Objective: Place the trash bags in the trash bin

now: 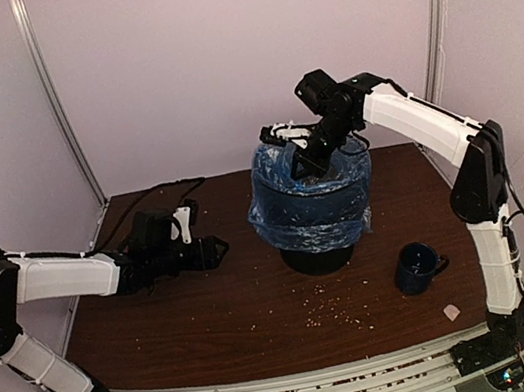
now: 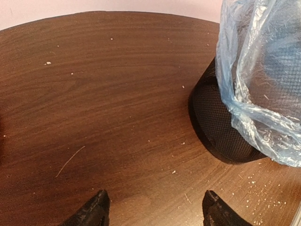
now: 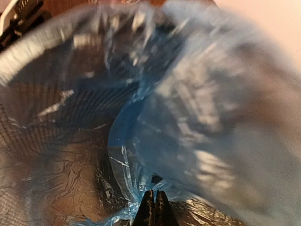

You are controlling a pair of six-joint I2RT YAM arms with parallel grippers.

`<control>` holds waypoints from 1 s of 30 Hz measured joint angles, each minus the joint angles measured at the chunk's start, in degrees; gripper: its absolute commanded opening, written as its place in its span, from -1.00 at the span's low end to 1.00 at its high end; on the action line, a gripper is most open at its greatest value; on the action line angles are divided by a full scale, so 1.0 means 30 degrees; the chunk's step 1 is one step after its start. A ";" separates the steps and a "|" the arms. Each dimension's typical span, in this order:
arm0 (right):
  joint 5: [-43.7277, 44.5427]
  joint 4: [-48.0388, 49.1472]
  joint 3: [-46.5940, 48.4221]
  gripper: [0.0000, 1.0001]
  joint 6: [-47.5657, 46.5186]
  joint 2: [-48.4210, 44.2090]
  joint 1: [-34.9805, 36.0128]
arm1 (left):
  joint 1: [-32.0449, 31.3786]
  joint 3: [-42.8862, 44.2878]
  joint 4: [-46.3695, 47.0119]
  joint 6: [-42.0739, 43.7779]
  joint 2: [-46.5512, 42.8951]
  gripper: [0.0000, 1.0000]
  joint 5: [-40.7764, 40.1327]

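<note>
Right wrist view, right hand (image 3: 155, 201) pinched on trash bag (image 3: 188, 117) inside trash bin (image 1: 319, 258), left hand (image 2: 155, 197) apart

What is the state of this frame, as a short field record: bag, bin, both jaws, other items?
trash bag: lining bin, edge folded over the rim
trash bin: upright, centre
left jaws: open, low over table, left of bin
right jaws: shut, down inside the bin mouth, film at tips
mug: upright, right of bin, apart
</note>
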 measured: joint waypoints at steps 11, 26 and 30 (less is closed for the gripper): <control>0.0685 -0.2302 -0.0233 -1.00 -0.1821 0.0816 0.0328 | 0.0000 -0.0058 0.1158 -0.0058 0.1384 0.38 0.0459; 0.1829 -0.3810 -0.0248 -1.00 -0.2295 0.1253 0.0772 | 0.0000 -0.0051 0.2681 -0.0219 0.2331 0.37 0.1144; 0.2339 -0.4233 -0.0007 -1.00 -0.2637 0.2040 0.0940 | 0.0000 -0.0051 0.3096 -0.0313 0.2433 0.37 0.1377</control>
